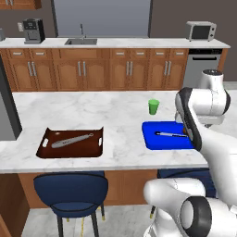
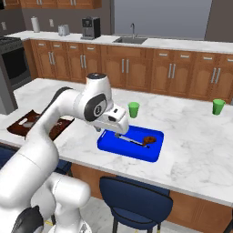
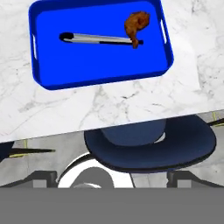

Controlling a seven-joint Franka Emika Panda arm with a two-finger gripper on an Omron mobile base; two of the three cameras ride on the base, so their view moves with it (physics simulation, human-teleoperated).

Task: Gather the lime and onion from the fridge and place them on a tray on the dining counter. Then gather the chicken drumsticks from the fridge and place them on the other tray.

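glossy white arm [image 2: 54, 123], rounded links, dark joints

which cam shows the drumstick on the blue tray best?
Hand view: chicken drumstick seen from above, unobstructed, beside the grey utensil in the blue tray. Right base view shows it small; in left base view, the arm covers that spot.

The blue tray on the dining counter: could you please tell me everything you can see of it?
The blue tray is bright blue, rectangular, with rounded corners, a low raised rim and a handle slot at each short end; it looks like smooth plastic. It lies flat on the marble dining counter near the stool-side edge. Inside lie a long grey utensil with a dark tip and one brown chicken drumstick at its end. A green cup stands just beyond it.
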